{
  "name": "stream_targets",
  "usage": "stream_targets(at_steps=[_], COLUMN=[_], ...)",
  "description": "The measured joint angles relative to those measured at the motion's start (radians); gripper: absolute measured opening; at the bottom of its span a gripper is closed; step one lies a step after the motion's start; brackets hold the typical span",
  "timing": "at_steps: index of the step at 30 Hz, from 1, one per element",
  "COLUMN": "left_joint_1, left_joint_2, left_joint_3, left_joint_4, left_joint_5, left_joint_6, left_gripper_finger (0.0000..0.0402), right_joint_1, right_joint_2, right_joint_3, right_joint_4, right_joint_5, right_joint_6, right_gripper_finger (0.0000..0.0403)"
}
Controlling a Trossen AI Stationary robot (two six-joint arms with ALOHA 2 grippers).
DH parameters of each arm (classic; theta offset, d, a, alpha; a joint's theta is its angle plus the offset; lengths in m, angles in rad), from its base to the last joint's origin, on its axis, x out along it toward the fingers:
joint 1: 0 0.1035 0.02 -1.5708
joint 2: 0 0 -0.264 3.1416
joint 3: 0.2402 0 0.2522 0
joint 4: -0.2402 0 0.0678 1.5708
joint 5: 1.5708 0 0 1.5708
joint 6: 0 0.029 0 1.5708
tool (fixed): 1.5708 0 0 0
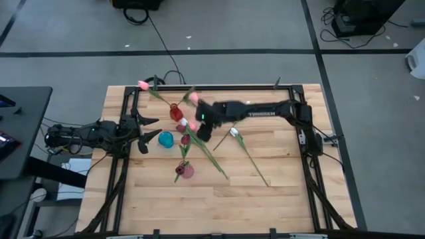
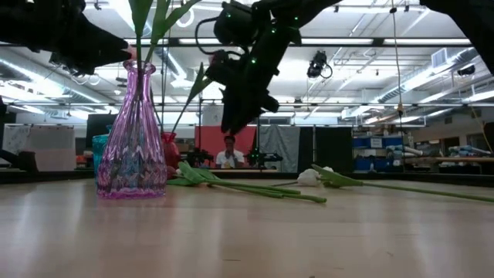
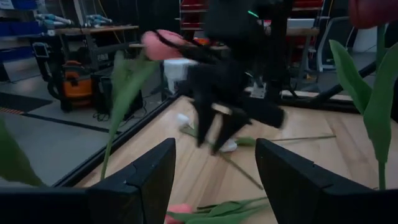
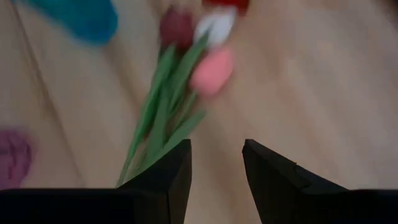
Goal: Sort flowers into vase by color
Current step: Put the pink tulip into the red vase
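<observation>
Loose flowers [image 1: 199,143]: dark red, white and pink heads bunched, stems flat mid-worktop.
White tulip [image 1: 234,132]: lying apart (long stem).

My workbench is a pale wooden table [image 1: 199,199] with a black metal frame [image 1: 312,172] round its edges, standing on a grey floor [image 1: 232,66] marked with dark tape lines [image 1: 199,52]. A black cable [image 1: 159,43] trails across that floor toward the table's far edge. Beside me on the left sits a dark side table [image 1: 20,126]. Looking level across the room, I see long ceiling lights [image 2: 370,42] under an open ceiling, dark curtains [image 2: 324,147], a red panel [image 2: 224,139] with a person [image 2: 229,154] seated in front of it, and shelving [image 2: 378,150] to one side.
</observation>
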Motion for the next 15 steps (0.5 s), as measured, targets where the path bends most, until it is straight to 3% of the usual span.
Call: stream_targets(at_steps=[7, 15], left_joint_1=[0.0, 0.0], left_joint_2=[0.0, 0.0], left_joint_3=[0.0, 0.0], left_joint_4=[0.025, 0.03], left_joint_5=[0.0, 0.0], left_joint_6=[-0.003, -0.006], left_gripper_finger=[0.0227, 0.0227], right_joint_1=[0.114, 0.131], right_joint_2=[0.002, 0.002], right_joint_3=[-0.116, -0.143], right_joint_4=[0.008, 0.043], right_joint_5=[0.085, 0.05], right_joint_6=[0.155, 0.189], right_gripper_finger=[0.0157, 0.0157])
